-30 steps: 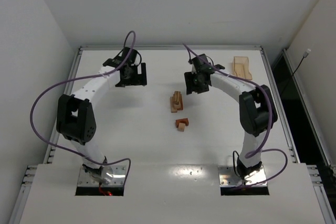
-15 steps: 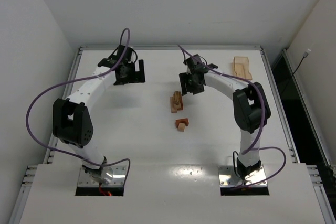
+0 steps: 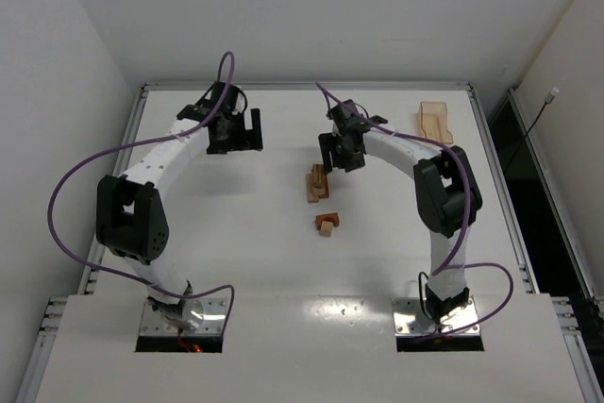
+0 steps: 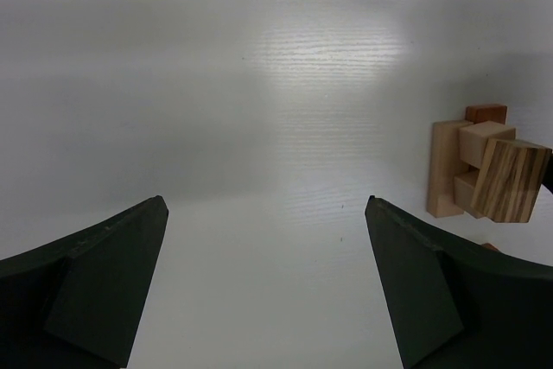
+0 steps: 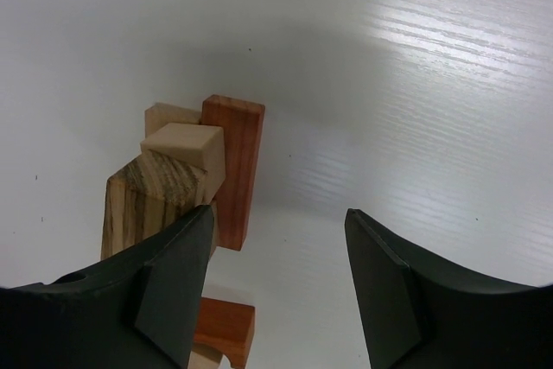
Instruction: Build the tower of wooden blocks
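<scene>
The right gripper [image 5: 278, 220] hangs with its jaws parted and nothing between them, only bare tabletop showing in the gap; the left gripper [image 4: 266, 213] stands wide and empty too, well off to the left. The table [image 3: 236, 233] offers open room on every side of the work, and its edges and the translucent tray [image 3: 434, 123] at the far right are well away. The tower [image 3: 318, 183] sits mid-table, just near and left of the right gripper, so in the wrist view it lies off by the left finger rather than between the two. Its long line runs near-to-far in the top view; whether that is height or length I cannot tell. The right arm is clearly the nearer. Two loose blocks [image 3: 327, 224], reddish-brown and tan, lie just nearer the bases than the tower, likely the next to fetch. A striped block [image 5: 155, 200] tops the pile beside a reddish-brown bar [image 5: 235, 170]
</scene>
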`<state>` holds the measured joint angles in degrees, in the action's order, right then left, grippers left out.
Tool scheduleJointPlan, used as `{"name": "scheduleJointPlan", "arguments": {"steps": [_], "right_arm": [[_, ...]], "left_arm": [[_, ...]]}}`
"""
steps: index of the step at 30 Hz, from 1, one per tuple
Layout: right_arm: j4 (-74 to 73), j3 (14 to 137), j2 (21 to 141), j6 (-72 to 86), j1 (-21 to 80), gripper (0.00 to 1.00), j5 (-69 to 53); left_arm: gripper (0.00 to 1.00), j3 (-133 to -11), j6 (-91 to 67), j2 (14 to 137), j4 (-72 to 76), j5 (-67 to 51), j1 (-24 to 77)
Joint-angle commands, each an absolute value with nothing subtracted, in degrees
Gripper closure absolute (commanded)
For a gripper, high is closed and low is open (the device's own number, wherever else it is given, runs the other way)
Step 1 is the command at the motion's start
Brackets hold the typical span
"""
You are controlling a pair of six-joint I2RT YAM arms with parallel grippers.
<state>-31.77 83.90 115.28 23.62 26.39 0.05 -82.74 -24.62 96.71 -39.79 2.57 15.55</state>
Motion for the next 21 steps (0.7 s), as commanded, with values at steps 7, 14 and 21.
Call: {"name": "scheduleJointPlan", "arguments": {"steps": [7, 14, 21], "right_arm": [[-31.2, 87.45, 115.58, 24.52, 27.07, 0.36, 0.62], [-31.2, 86.05, 114.96, 25.05, 27.07, 0.4, 2.01], [-31.2, 79.46, 107.15, 25.05, 25.31, 0.76, 6.23]], "left_arm": [[0.02, -84.29, -24.79, 97.38, -38.76, 1.05, 14.59], [0.02, -84.29, -25.31, 97.38, -38.76, 1.05, 14.59], [0.15, -81.4, -25.83, 96.33, -37.62, -1.74, 14.59]]}}
